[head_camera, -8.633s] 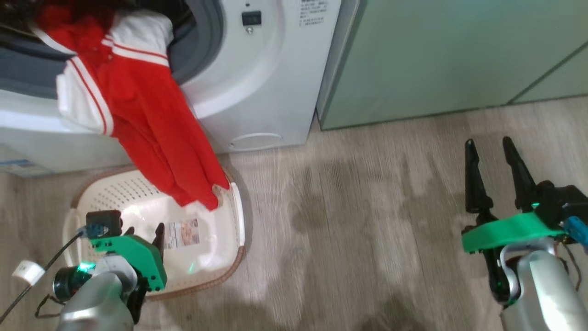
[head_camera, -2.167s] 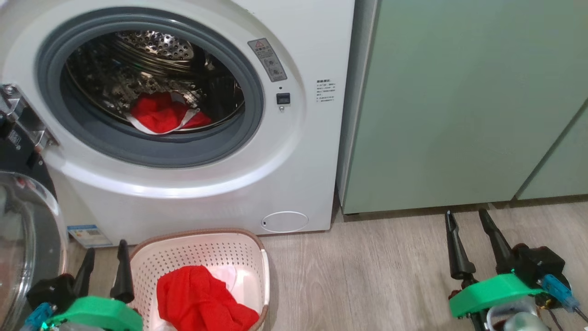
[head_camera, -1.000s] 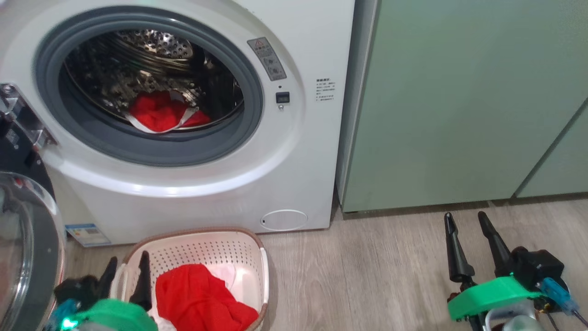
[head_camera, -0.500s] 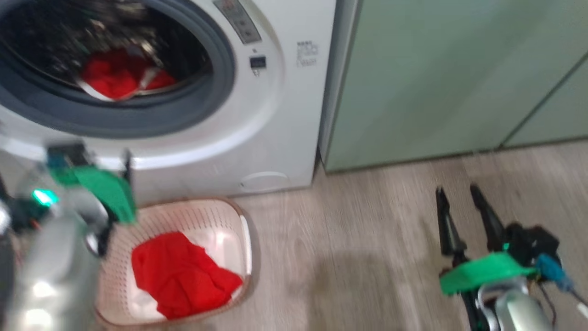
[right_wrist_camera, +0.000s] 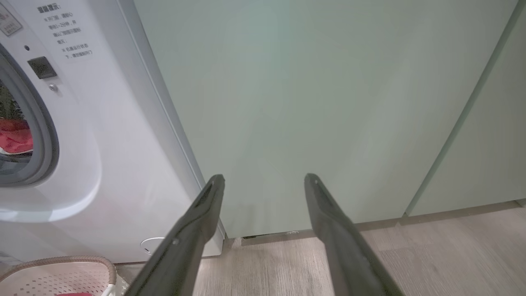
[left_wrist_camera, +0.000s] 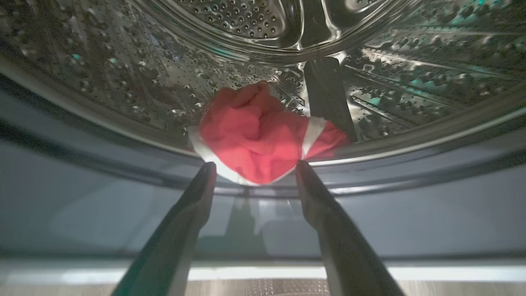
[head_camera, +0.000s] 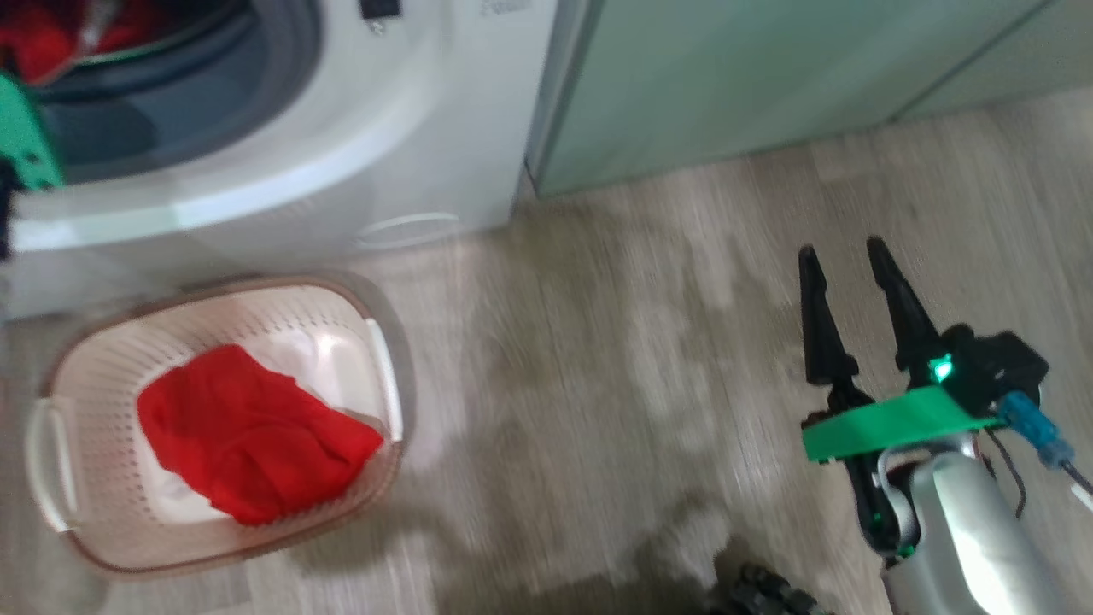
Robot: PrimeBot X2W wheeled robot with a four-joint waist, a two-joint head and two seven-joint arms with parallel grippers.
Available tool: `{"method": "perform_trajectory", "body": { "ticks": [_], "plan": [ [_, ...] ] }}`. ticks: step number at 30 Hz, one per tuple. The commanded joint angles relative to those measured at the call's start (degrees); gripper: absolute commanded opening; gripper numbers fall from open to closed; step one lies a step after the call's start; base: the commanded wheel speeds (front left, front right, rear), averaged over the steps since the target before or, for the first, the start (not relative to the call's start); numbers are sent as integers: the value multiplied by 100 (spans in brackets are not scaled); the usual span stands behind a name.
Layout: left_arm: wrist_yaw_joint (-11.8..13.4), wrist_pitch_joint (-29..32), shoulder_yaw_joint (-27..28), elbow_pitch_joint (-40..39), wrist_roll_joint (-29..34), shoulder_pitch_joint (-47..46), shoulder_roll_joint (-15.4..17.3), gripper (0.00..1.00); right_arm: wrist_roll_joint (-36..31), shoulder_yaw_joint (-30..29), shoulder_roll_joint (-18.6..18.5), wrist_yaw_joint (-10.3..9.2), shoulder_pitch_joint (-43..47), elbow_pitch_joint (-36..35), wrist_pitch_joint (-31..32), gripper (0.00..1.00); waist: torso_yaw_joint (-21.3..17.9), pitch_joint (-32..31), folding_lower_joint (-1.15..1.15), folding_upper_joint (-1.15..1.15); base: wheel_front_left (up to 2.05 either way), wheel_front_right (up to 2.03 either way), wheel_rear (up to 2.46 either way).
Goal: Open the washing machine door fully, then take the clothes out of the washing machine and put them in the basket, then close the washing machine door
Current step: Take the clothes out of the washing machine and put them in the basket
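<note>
**Washing machine** [head_camera: 384,128]: the round opening stands uncovered. Inside, the perforated steel drum [left_wrist_camera: 123,82] holds one red bundle [left_wrist_camera: 259,135] of the clothes, with white strap trim. It lies at the bottom of the drum against the front lip, just beside a dark drum paddle [left_wrist_camera: 326,94]. The grey gasket [left_wrist_camera: 61,205] runs in front of it.

**Left jaws:** spread wide, with nothing between them. The two dark fingers [left_wrist_camera: 185,222] point into the drum from over the gasket. Their tips line up with either side of the red bundle (whether they touch it cannot be told from here). In the head view, a green wrist bracket [head_camera: 21,128] sits at the mouth of the opening.

**Basket** [head_camera: 282,320]: stands on the wooden floor [head_camera: 598,342] just in front of the machine, below the opening. It holds a crumpled red garment [head_camera: 248,444], which covers most of the bottom. A white patch shows at the garment's upper edge; the blur hides whether it is cloth or bare plastic. Nothing lies over the two white side handles [head_camera: 382,376].

**Right jaws:** parted and empty. The fingers [head_camera: 824,333] are held over bare floor, well to the right of the basket. They point toward the pale green cabinets [head_camera: 726,77] beside the machine.
</note>
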Motion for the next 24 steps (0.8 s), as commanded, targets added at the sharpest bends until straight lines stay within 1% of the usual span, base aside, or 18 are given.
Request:
{"method": "perform_trajectory", "body": {
  "ticks": [1,4,5,12,16,19,20,21,22,24],
  "plan": [
    [65,-67,101,-46,85,-320,423,100,38,133,39,-4,-89,-224,-36,100,-261,404,0,0,0,0,0],
    [63,-148,114,144,78,-632,566,100,74,148,40,-4,-173,-289,-36,100,-330,659,0,0,0,0,0],
    [63,-148,114,144,78,-632,566,100,74,148,40,-4,-173,-289,-36,100,-330,659,0,0,0,0,0],
    [195,-284,38,533,196,-1252,903,100,111,180,40,-4,-311,-362,-36,100,-418,1115,0,0,0,0,0],
    [325,-211,-112,821,353,-1466,1033,100,131,196,41,-4,-367,-385,-36,100,-441,1259,0,0,0,0,0],
    [340,-80,-223,1071,425,-1524,1042,100,141,202,41,-4,-392,-389,-36,100,-446,1300,0,0,0,0,0],
    [331,-71,-259,1129,444,-1537,1036,74,142,201,41,-4,-396,-388,-36,100,-445,1305,0,0,0,0,0],
    [321,-89,-298,1174,465,-1546,1025,35,143,195,41,-4,-399,-388,-36,100,-441,1305,0,0,0,0,0],
    [306,-113,-339,1221,486,-1541,1007,0,140,187,41,-4,-400,-387,-36,100,-433,1296,0,0,0,0,0],
    [258,-187,-430,1299,532,-1511,954,0,124,158,41,-4,-393,-379,-36,100,-404,1256,0,0,0,0,0]
  ]
}}
